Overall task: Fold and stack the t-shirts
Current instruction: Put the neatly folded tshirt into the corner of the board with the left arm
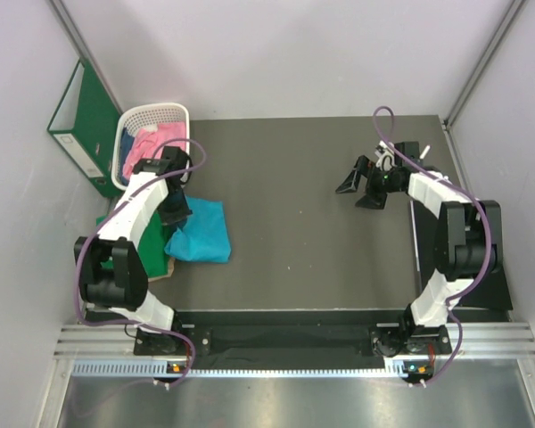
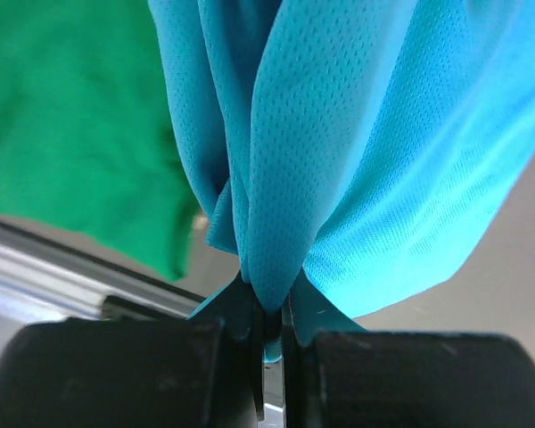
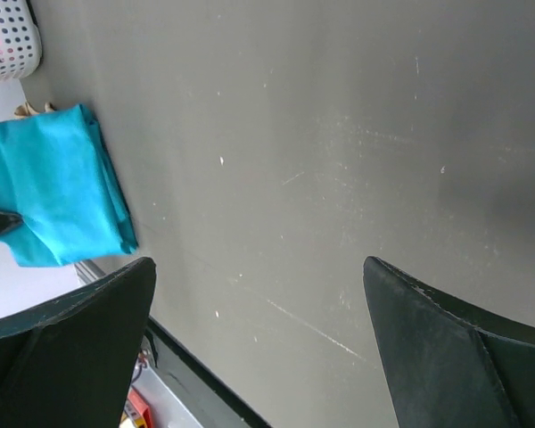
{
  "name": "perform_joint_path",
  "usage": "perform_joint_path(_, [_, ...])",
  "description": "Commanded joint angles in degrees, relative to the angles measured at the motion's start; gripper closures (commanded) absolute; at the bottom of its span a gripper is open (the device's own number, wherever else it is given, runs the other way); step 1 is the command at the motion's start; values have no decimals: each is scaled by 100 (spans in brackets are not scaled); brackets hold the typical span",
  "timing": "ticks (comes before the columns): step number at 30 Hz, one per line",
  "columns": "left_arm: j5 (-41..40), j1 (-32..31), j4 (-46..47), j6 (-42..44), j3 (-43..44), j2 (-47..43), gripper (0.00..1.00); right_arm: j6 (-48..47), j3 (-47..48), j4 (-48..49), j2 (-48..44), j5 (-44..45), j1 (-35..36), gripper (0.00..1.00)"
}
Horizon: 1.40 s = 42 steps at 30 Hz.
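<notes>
Stacking the folded teal shirt; green one already stacked.
At 9 o'clock on bench, left fingers clamp teal t-shirt; green t-shirt beside it; pink t-shirt in basket, 10 o'clock; right fingers spread, empty.

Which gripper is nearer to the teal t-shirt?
Left. The left gripper is shut on the teal t-shirt, pinching a bunch of its cloth; the right gripper is open, far off to the shirt's right.

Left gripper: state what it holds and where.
The left gripper pinches a gathered bunch of the teal-blue t-shirt; which part of the shirt cannot be told.
</notes>
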Motion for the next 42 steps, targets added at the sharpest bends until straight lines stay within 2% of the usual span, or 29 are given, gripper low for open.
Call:
perform_joint_path(1, [-655, 263, -641, 404, 476, -250, 100, -60, 239, 31, 56, -175, 61, 0])
perform_joint_path(6, [-884, 649, -897, 581, 724, -303, 100, -25, 212, 75, 118, -219, 88, 1])
perform_joint_path(17, [-69, 1940, -651, 1336, 706, -575, 100, 19, 265, 49, 215, -254, 167, 0])
perform_joint_path(20, [214, 2135, -589, 1433, 741, -593, 100, 10, 274, 40, 232, -245, 158, 0])
perform_joint_path(26, [223, 2355, -580, 1478, 733, -584, 100, 19, 300, 13, 267, -245, 167, 0])
perform_joint_path(42, [-1394, 2909, -607, 1223, 610, -725, 100, 27, 397, -101, 531, -298, 220, 0])
